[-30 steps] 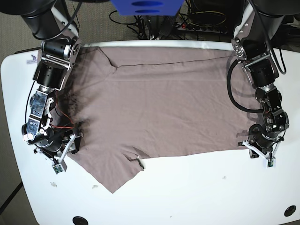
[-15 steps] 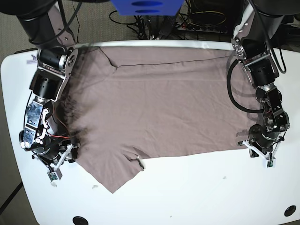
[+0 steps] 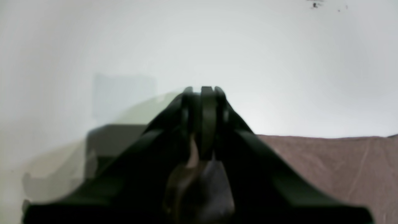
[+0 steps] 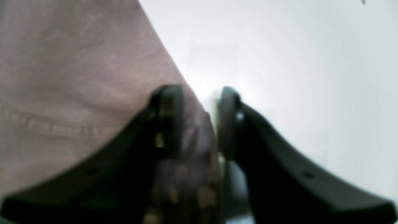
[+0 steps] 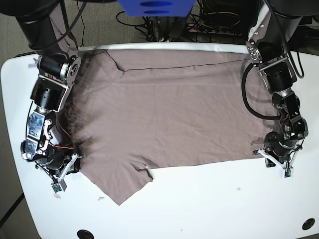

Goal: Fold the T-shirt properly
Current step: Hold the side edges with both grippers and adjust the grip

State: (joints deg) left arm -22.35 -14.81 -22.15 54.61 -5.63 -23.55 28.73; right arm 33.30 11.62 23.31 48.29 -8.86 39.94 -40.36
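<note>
Shirt (image 5: pixel 169 109) is lying spread flat across the white table (image 5: pixel 209 204), reaching from the far edge toward the middle, one sleeve pointing at the near edge. Fabric is showing fine wrinkles throughout; I am judging it thin, light and limp, likely to sag and crease wherever it is unsupported, and easy to drag out of line. Hemmed edges and corners are offering the firmest purchase, so I am favouring a pinch there on both sides at once.

My left gripper (image 3: pixel 203 93) is sitting at the shirt's corner with its jaws pressed together; a sliver of cloth appears caught between them in the wrist view, so I am reading this as a pinch on the shirt. My right gripper (image 4: pixel 197 121) is straddling the shirt's edge, one finger (image 4: pixel 168 118) over the cloth and the other over bare table, a clear gap between them with fabric bunched inside it. The jaws are part-way open; I cannot tell whether they are gripping yet.
</note>
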